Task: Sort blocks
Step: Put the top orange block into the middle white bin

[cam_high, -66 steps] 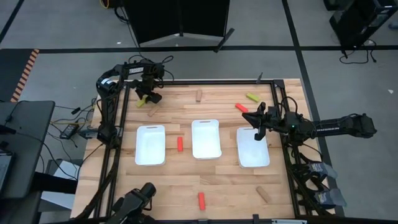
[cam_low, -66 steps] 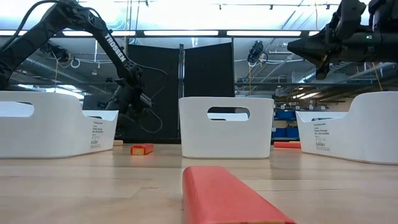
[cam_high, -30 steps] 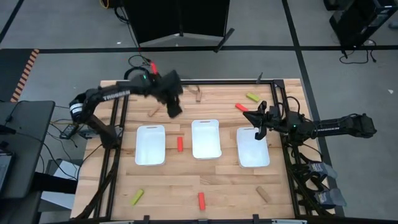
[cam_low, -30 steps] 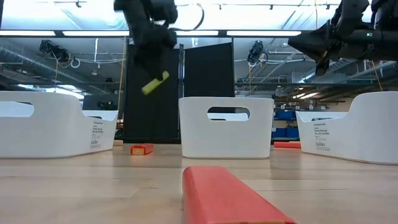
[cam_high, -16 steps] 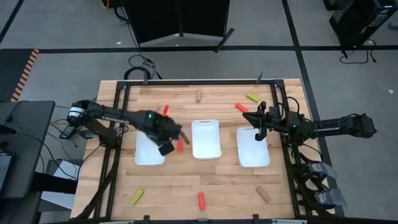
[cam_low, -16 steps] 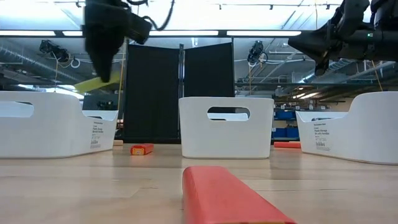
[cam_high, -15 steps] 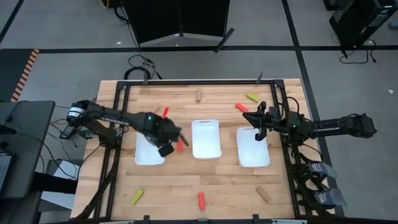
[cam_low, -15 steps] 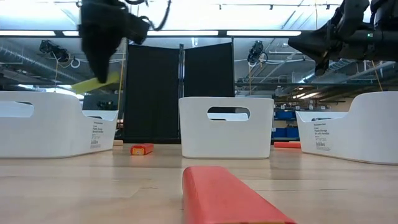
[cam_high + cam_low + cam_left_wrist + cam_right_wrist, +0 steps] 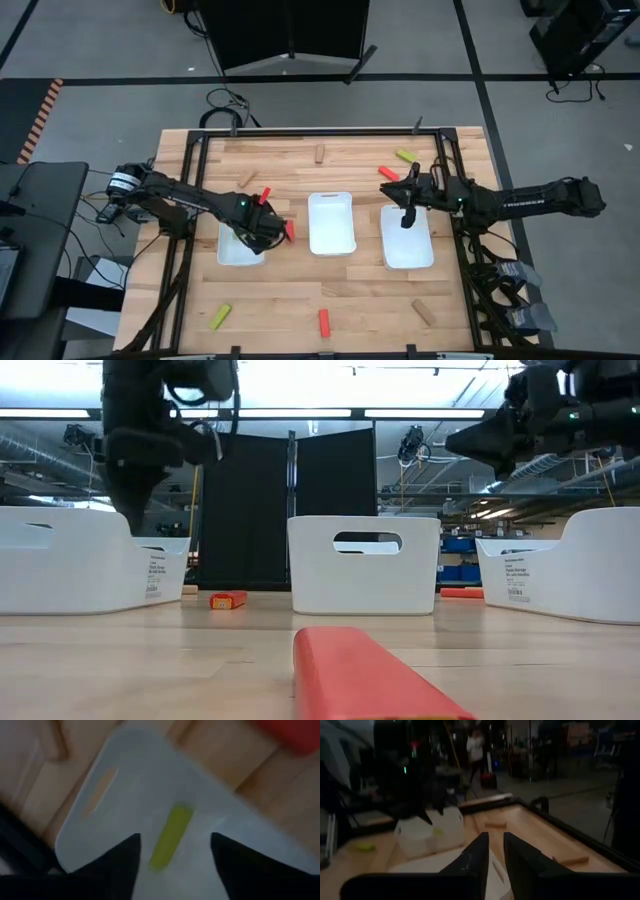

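Observation:
A yellow-green block lies inside the left white tray, below my left gripper. That gripper is open, with a finger on either side of the block and above it, touching nothing. My right gripper hovers over the far end of the right white tray, its fingers nearly together and empty. Loose blocks on the table include a red one between the left and middle trays, a red one, a brown one, a yellow-green one and a red one.
The middle white tray stands between the other two. Near the front edge lie a yellow-green block, a red block and a brown block. A dark frame runs along the table's edges.
My left gripper has carried the yellow-green block from the table's far side toward the near edge, over the left tray. It has let go; the block now lies in the tray. My right gripper has shifted a little toward the table's left.

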Robot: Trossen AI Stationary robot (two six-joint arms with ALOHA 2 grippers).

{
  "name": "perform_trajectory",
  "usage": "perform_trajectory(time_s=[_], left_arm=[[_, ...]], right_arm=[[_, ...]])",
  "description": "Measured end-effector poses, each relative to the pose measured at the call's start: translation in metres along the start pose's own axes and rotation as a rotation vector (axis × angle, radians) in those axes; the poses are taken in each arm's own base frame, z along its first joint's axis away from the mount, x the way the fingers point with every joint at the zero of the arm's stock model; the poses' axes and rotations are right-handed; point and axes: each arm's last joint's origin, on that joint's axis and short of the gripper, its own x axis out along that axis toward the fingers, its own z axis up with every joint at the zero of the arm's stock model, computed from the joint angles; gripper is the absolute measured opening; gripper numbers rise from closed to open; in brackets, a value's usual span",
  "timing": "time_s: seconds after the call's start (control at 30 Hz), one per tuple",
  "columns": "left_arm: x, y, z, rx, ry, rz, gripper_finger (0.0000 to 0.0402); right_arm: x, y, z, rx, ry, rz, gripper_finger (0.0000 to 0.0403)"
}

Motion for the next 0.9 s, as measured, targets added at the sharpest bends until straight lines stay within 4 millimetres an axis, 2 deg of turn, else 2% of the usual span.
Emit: perform_trajectory(time_s=[0.1,0.2,0.33,0.5,0.67,0.77,0.9], left_arm=[[-0.015,-0.004,0.003,0.000,-0.123,-0.094,0.0297],[-0.034,-0.004,0.002,-0.013,-0.290,-0.181,0.0321],[-0.066,0.001,-0.005,-0.057,-0.545,-0.283,0.0328],[-0.098,0.013,-0.022,-0.124,-0.816,-0.326,0.0326],[-0.101,0.014,-0.039,-0.160,-0.953,-0.313,0.0325],[-0.089,0.008,-0.044,-0.170,-0.975,-0.322,0.0325],[-0.074,-0.001,-0.046,-0.199,-1.002,-0.381,0.0325]], right_arm=[[0.008,0.004,0.006,-0.046,0.074,-0.030,0.0102],[0.015,0.006,0.012,-0.123,0.169,-0.069,0.0125],[0.020,0.004,0.026,-0.166,0.300,-0.186,0.0150],[0.020,-0.010,0.051,-0.107,0.458,-0.333,0.0166],[0.024,-0.030,0.056,-0.093,0.654,-0.467,0.0178],[0.029,-0.044,0.046,-0.080,0.758,-0.504,0.0189],[0.040,-0.064,0.032,-0.055,0.867,-0.470,0.0204]])
